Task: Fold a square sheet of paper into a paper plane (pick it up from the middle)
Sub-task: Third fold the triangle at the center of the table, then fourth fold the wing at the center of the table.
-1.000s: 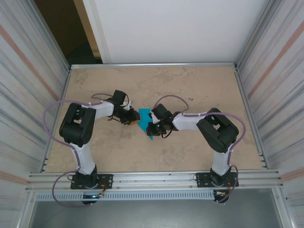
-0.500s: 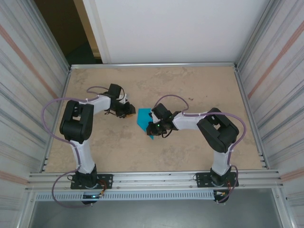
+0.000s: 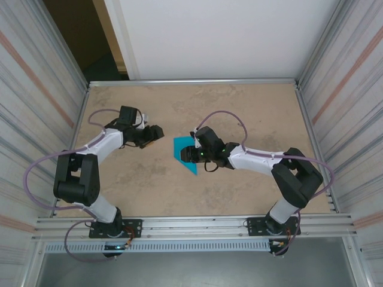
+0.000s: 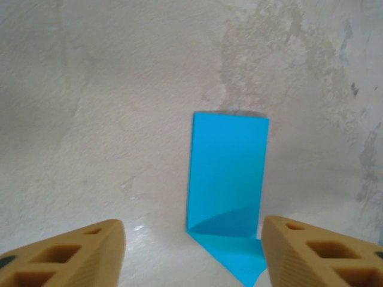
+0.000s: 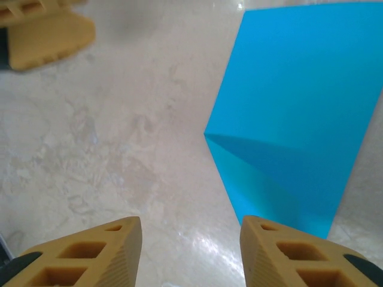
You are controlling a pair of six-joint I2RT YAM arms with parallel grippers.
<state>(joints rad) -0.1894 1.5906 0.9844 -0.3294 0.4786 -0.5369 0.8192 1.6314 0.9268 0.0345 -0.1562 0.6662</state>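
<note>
The sheet of paper (image 3: 181, 149), teal-blue and partly folded, is seen lying flat on the beige marbled table (image 3: 251, 107), about mid-table, between the two grippers. In the left wrist view the paper (image 4: 227, 173) is shown as a narrow upright rectangle with a diagonal crease and a triangular flap at its near end; a doubled layer is suggested by the darker band along that crease. The left gripper (image 3: 158, 133) is in motion to the left of the paper and apart from it, pointed toward it. Its fingers (image 4: 72, 254) are spread wide, nothing is held between them, and bare table plus the paper's near corner is seen in the gap. The right gripper (image 3: 187, 154) is placed at the paper's right edge, low over the table. Its fingers (image 5: 287, 251) are parted as well, with only tabletop between them. In that wrist view the paper (image 5: 299, 107) is set to the upper right, its lower corner just beside the right-hand finger; contact there cannot be told. A tan finger of the left gripper (image 5: 42, 30) is caught in the upper left corner of the right wrist view, well apart from the paper.
</note>
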